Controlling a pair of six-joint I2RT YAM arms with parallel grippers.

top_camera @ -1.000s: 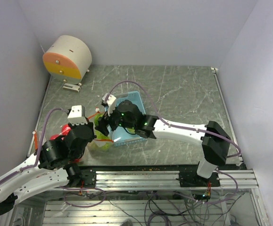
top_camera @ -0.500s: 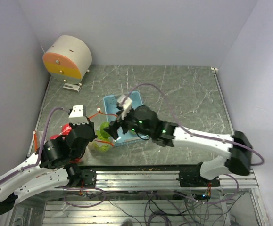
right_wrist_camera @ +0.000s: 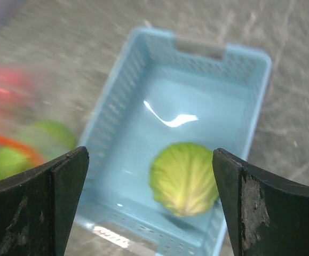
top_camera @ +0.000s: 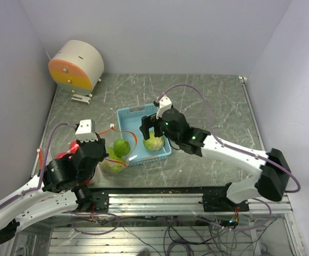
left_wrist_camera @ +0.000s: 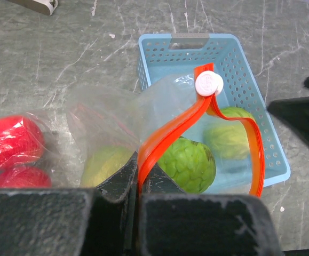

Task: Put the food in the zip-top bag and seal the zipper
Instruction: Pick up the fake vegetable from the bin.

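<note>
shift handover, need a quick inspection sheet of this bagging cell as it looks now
surface: grey scratched table, dry.
job's things: clear zip-top bag lies against the light blue basket, its red-orange zipper unsealed. Green fruits sit inside it, and red fruits show through its plastic. One green fruit lies in the basket.
clutter: beige and orange drum at the far left corner.
grippers: left gripper shut on the zipper; right gripper open above the basket, holding nothing.
cables: purple cables loop along both arms.
surroundings: plain white walls, nothing else seen.
</note>
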